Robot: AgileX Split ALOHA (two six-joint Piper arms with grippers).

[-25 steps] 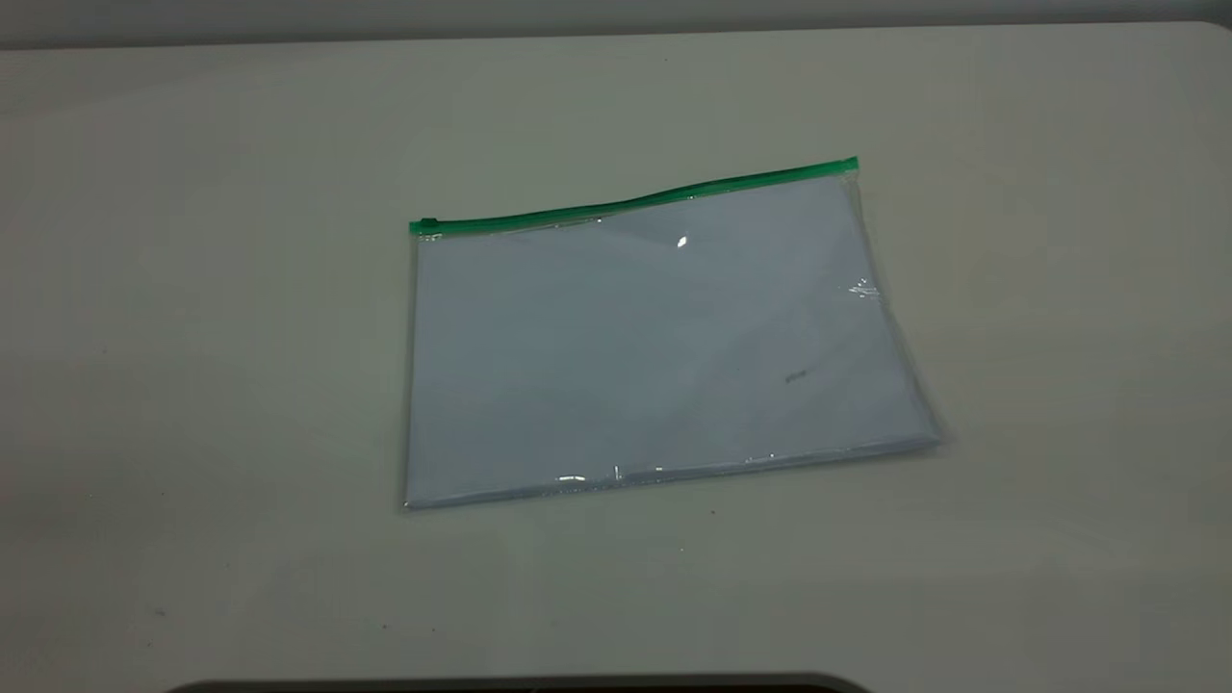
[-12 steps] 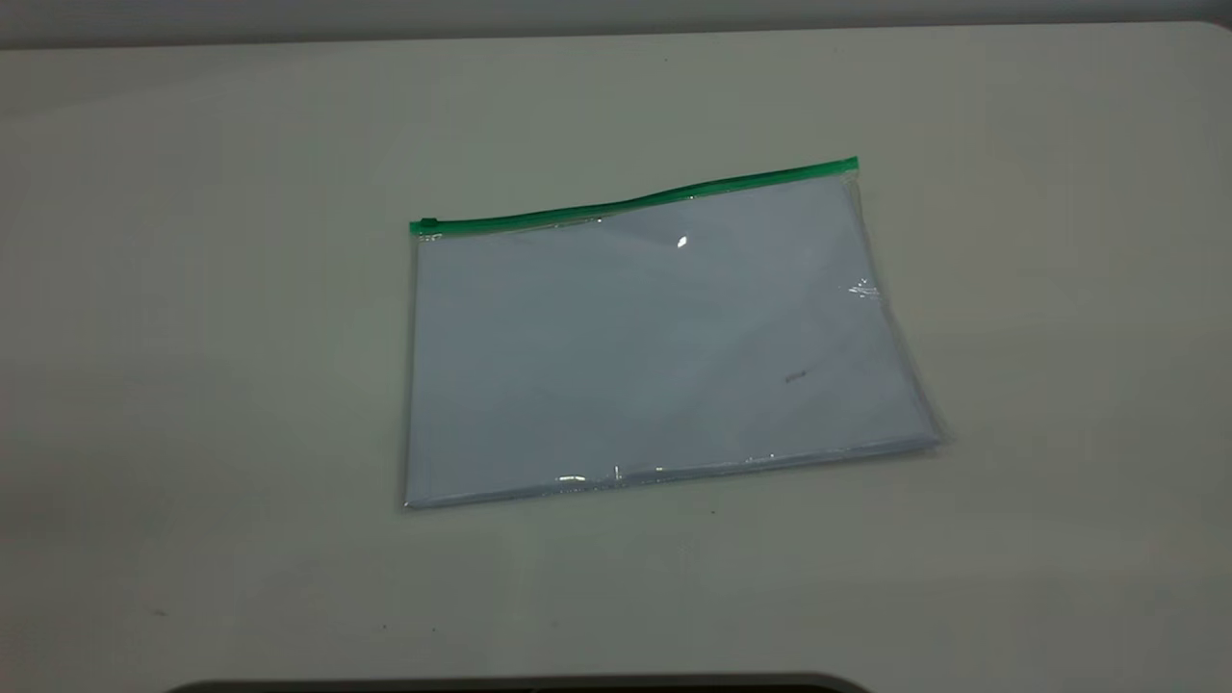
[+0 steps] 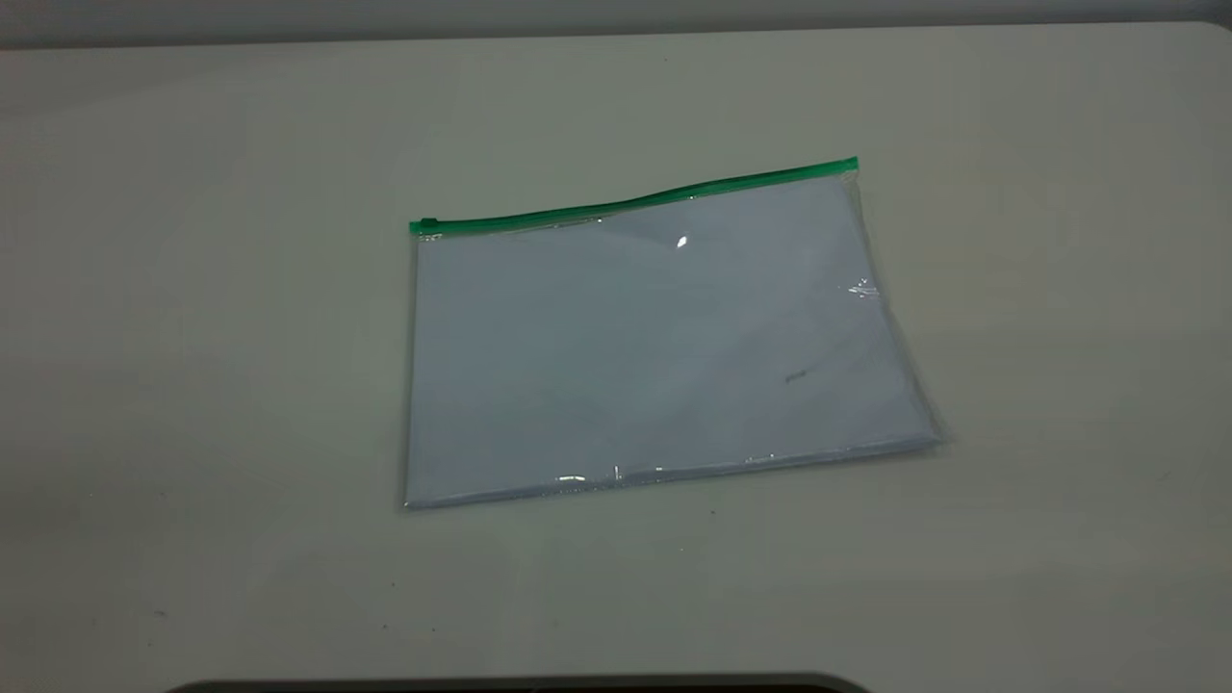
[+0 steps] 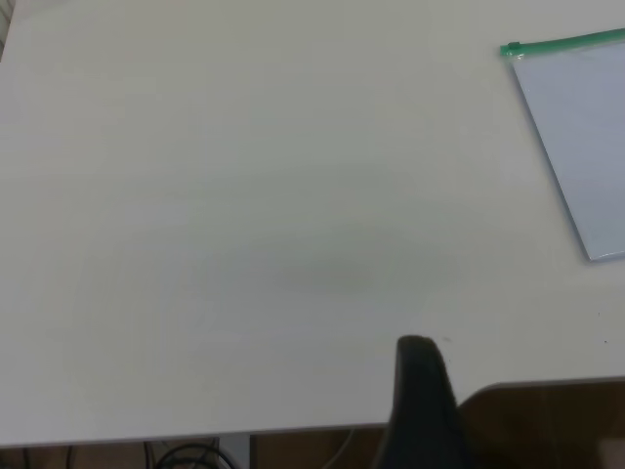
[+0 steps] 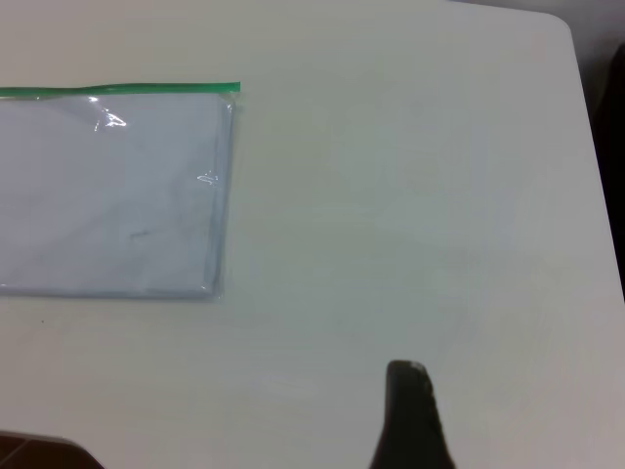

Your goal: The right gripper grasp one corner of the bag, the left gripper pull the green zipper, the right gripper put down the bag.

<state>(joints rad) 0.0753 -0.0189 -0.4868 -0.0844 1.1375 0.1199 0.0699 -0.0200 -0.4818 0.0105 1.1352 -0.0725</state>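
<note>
The bag (image 3: pixel 654 346) lies flat on the pale table, a clear bluish-white pouch. Its green zipper (image 3: pixel 635 200) runs along the far long edge, with the small slider tab (image 3: pixel 428 225) at the left end. Neither gripper appears in the exterior view. In the left wrist view my left gripper (image 4: pixel 418 391) shows as one dark tip over the table's near edge, well away from the bag (image 4: pixel 586 147) and the zipper (image 4: pixel 566 42). In the right wrist view my right gripper (image 5: pixel 408 410) hangs over bare table, apart from the bag's (image 5: pixel 107 195) corner and the zipper (image 5: pixel 117 90).
The table (image 3: pixel 192 385) stretches wide on all sides of the bag. A dark rounded edge (image 3: pixel 520 685) shows at the bottom of the exterior view. The table's rounded corner (image 5: pixel 566 29) and the brown floor (image 4: pixel 547 420) beyond its edge are in the wrist views.
</note>
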